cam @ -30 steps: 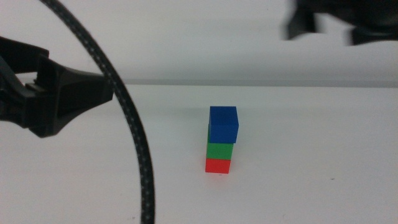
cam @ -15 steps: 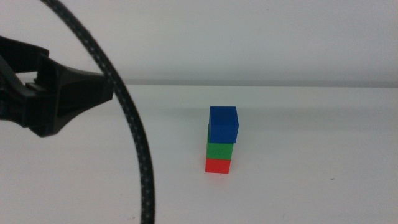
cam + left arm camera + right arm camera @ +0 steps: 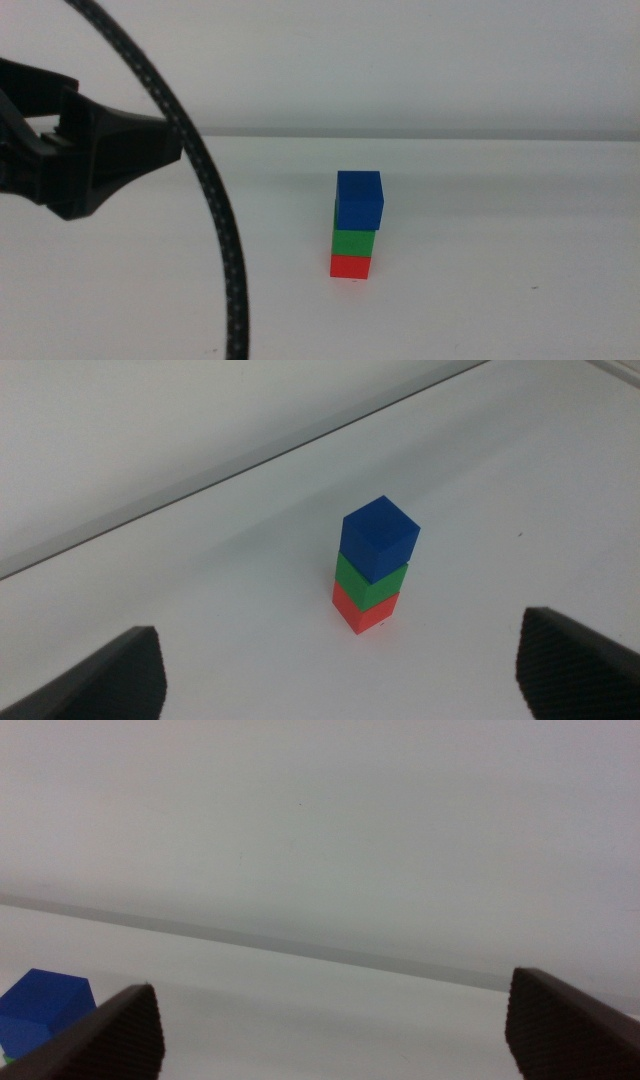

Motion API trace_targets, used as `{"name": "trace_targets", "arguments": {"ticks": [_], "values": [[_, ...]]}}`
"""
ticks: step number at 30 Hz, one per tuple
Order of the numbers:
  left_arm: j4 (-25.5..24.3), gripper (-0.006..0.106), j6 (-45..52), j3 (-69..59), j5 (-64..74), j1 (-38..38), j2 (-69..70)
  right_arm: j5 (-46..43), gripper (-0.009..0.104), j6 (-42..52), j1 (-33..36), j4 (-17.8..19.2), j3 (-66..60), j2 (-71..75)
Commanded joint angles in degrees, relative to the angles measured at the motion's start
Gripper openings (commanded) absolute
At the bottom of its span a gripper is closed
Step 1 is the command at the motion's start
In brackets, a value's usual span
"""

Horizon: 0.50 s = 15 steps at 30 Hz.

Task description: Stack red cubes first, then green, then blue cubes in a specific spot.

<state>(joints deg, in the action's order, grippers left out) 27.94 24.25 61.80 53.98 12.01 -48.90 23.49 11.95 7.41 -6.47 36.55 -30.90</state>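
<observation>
Left gripper [image 3: 340,660]: at the left side of the counter [image 3: 520,250], well apart from the stack; jaws released wide, grasping nothing.
Cable [image 3: 200,170]: dark braided, arcs down just beside the left gripper.
Stack: red cube [image 3: 351,266] on the counter, green cube [image 3: 354,243] on it, blue cube [image 3: 359,200] on top, turned slightly off square.
Right gripper [image 3: 335,1020]: out of the middle view; jaws released wide, empty, blue cube at one edge of its view.
</observation>
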Motion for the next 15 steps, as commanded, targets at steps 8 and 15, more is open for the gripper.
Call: {"name": "trace_targets", "arguments": {"ticks": [8,15], "values": [[-0.1,0.094,-0.1,-5.8,-3.8,-3.3,6.5,-7.4,0.091,-0.1,-0.4,-2.9,-7.8,4.0],[-7.5,0.094,-0.1,-25.1,-22.4,-11.7,21.0,-24.2,0.091,-0.1,-3.6,-2.8,-24.5,15.1]]}}
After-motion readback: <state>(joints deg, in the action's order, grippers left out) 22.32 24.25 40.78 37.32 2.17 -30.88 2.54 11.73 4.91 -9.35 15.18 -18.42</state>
